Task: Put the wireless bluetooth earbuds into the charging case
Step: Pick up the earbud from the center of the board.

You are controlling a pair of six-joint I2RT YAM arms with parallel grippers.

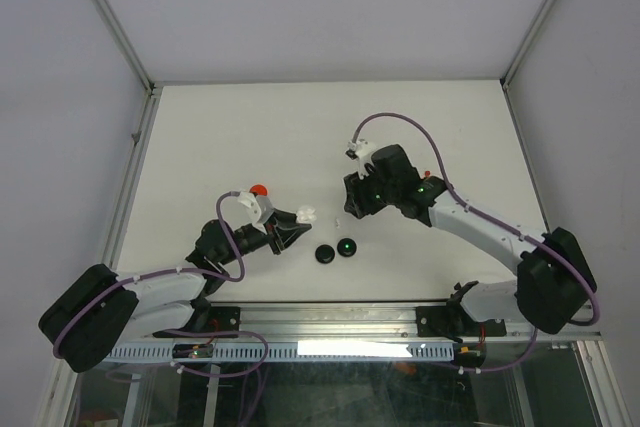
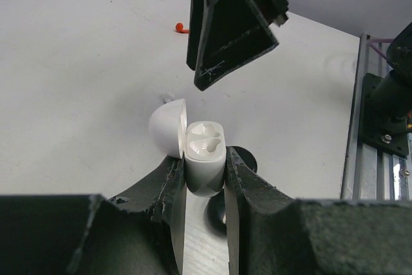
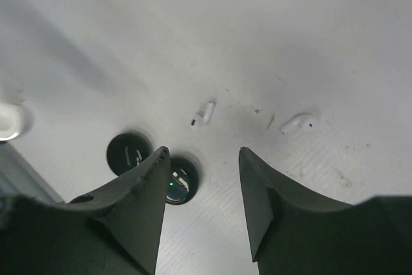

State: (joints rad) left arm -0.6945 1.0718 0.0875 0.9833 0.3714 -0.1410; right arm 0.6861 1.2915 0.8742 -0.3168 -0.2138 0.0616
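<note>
My left gripper (image 2: 205,175) is shut on the white charging case (image 2: 205,159), gripping its body from both sides. The case lid (image 2: 165,130) stands open to the left, and the white hollows inside face up. In the top view the case (image 1: 305,215) hangs just left of my right gripper (image 1: 350,209). My right gripper (image 3: 203,156) is open above the table with nothing between its fingers. Two white earbuds lie apart on the table just beyond its fingertips, one (image 3: 203,114) ahead and one (image 3: 297,122) to the right. A red object (image 2: 182,28) lies farther off.
Two black round discs (image 3: 127,152) (image 3: 181,185) lie by the right gripper's left finger, one showing a green light; from above, the discs (image 1: 324,254) (image 1: 346,246) sit near the table's front. The metal rail (image 1: 330,322) runs along the near edge.
</note>
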